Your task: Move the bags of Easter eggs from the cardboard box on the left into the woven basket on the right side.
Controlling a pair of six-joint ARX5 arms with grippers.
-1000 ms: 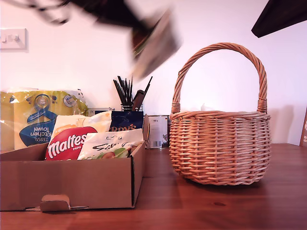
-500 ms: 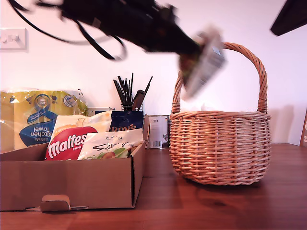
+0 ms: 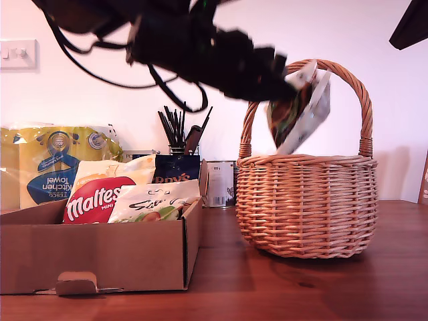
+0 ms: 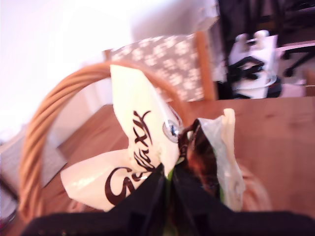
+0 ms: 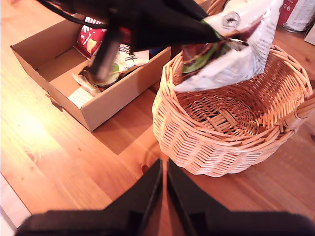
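My first gripper (image 3: 286, 88) is shut on a white bag of Easter eggs (image 3: 302, 110) with dark script, hanging just above the woven basket (image 3: 304, 207) and under its arched handle (image 4: 44, 132). The first wrist view shows the bag (image 4: 142, 147) pinched between the black fingers (image 4: 147, 201). The basket's inside (image 5: 221, 115) looks bare. A cream-and-red bag (image 3: 97, 197), a white bag (image 3: 157, 200) and a dark blue bag (image 3: 175, 168) lie in the cardboard box (image 3: 100, 254) at the exterior view's left. My second gripper (image 5: 165, 184) is shut on nothing, high above the table beside the basket.
Behind the box stand a yellow-and-blue kitchen towel pack (image 3: 57, 164), a pot of dark brushes (image 3: 180, 134) and a tin (image 3: 219, 184). A dark arm part (image 3: 411, 23) shows at the exterior view's top right. A patterned chair (image 4: 167, 64) stands beyond the wooden table (image 3: 301, 287).
My first arm has swung to the exterior view's right and downward, carrying the bag from above the box to just over the basket's opening.
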